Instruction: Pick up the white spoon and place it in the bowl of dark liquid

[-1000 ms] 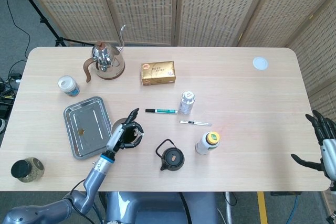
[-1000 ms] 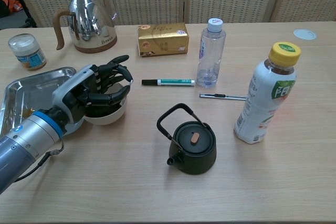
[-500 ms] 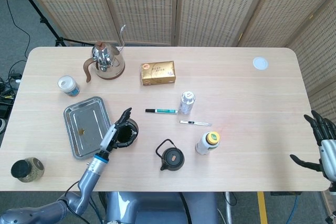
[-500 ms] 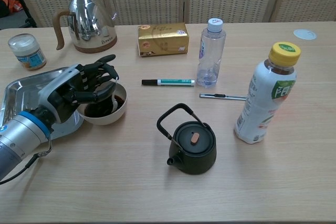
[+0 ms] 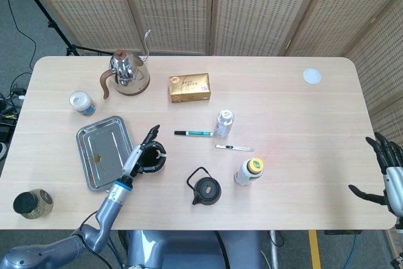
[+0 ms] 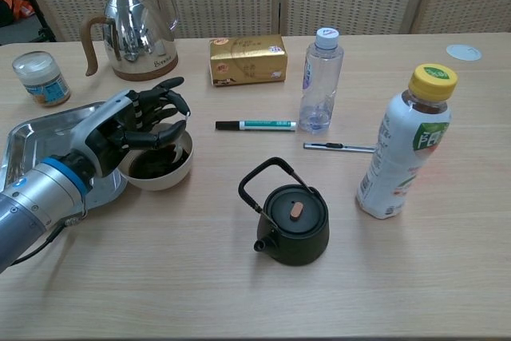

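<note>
Kettle [image 6: 140, 31] reads "Brewista"; bottle [image 6: 403, 143] label partly legible.

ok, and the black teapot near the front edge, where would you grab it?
By the top of the arched handle, coming straight down from above. The black teapot sits upright and its handle stands raised, leaving a gap for fingers to hook under. The squat, round body would likely be a poorer hold.

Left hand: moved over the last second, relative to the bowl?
Yes. The left hand has pulled back toward the metal tray, uncovering more of the bowl in the chest view.
</note>
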Action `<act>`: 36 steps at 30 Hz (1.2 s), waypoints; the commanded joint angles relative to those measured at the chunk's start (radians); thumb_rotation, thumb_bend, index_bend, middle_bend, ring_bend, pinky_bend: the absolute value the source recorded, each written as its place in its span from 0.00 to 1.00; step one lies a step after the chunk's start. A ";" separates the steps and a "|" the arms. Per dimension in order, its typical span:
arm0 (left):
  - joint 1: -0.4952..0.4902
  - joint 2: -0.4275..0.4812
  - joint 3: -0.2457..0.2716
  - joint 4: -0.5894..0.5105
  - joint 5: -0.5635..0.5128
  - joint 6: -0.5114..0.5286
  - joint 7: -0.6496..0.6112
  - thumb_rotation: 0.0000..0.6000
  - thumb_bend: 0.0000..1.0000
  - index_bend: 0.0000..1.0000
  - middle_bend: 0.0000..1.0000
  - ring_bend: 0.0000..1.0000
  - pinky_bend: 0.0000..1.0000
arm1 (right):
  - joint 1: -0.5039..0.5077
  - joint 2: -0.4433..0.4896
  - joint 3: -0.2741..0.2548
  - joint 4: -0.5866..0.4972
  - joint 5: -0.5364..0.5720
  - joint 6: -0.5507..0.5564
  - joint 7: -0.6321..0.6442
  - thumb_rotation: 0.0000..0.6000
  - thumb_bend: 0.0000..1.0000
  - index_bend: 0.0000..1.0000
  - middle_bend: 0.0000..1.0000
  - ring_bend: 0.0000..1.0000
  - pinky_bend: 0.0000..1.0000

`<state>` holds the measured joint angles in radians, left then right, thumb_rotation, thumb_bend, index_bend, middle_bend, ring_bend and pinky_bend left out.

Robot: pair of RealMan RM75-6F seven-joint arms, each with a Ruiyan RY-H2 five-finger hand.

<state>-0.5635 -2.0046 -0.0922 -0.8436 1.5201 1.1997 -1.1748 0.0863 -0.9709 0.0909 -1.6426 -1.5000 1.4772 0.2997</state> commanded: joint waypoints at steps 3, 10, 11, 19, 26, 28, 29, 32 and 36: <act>-0.005 0.013 0.019 -0.023 0.016 -0.008 0.007 1.00 0.46 0.63 0.00 0.00 0.00 | -0.001 0.003 0.000 0.000 -0.002 0.002 0.006 1.00 0.00 0.05 0.00 0.00 0.00; 0.005 0.041 0.021 -0.066 0.021 0.018 0.023 1.00 0.43 0.48 0.00 0.00 0.00 | -0.001 0.004 -0.003 -0.001 -0.010 0.003 0.007 1.00 0.00 0.05 0.00 0.00 0.00; 0.006 0.050 0.022 -0.076 0.021 0.016 0.018 1.00 0.42 0.41 0.00 0.00 0.00 | -0.001 0.004 -0.004 -0.002 -0.012 0.003 0.005 1.00 0.00 0.05 0.00 0.00 0.00; 0.009 0.115 0.032 -0.149 0.028 0.015 0.034 1.00 0.36 0.19 0.00 0.00 0.00 | -0.001 0.003 -0.006 -0.005 -0.018 0.006 0.001 1.00 0.00 0.05 0.00 0.00 0.00; 0.033 0.281 0.058 -0.309 0.078 0.086 0.173 1.00 0.34 0.10 0.00 0.00 0.00 | -0.005 0.005 -0.007 -0.007 -0.026 0.017 0.002 1.00 0.00 0.05 0.00 0.00 0.00; 0.043 0.346 0.062 -0.375 0.081 0.099 0.230 1.00 0.33 0.06 0.00 0.00 0.00 | -0.006 0.006 -0.007 -0.009 -0.028 0.022 0.000 1.00 0.00 0.05 0.00 0.00 0.00; 0.049 0.379 0.065 -0.408 0.083 0.106 0.261 1.00 0.32 0.04 0.00 0.00 0.00 | -0.007 0.006 -0.008 -0.010 -0.030 0.023 -0.001 1.00 0.00 0.05 0.00 0.00 0.00; 0.072 0.481 0.076 -0.500 0.087 0.128 0.358 1.00 0.29 0.01 0.00 0.00 0.00 | -0.009 0.005 -0.010 -0.016 -0.036 0.028 -0.007 1.00 0.00 0.05 0.00 0.00 0.00; 0.130 0.642 0.094 -0.615 0.059 0.165 0.541 1.00 0.28 0.00 0.00 0.00 0.00 | -0.010 0.000 -0.020 -0.028 -0.057 0.033 -0.026 1.00 0.00 0.05 0.00 0.00 0.00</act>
<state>-0.4841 -1.4760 -0.0190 -1.3499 1.5943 1.3276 -0.7647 0.0765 -0.9693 0.0726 -1.6688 -1.5543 1.5086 0.2768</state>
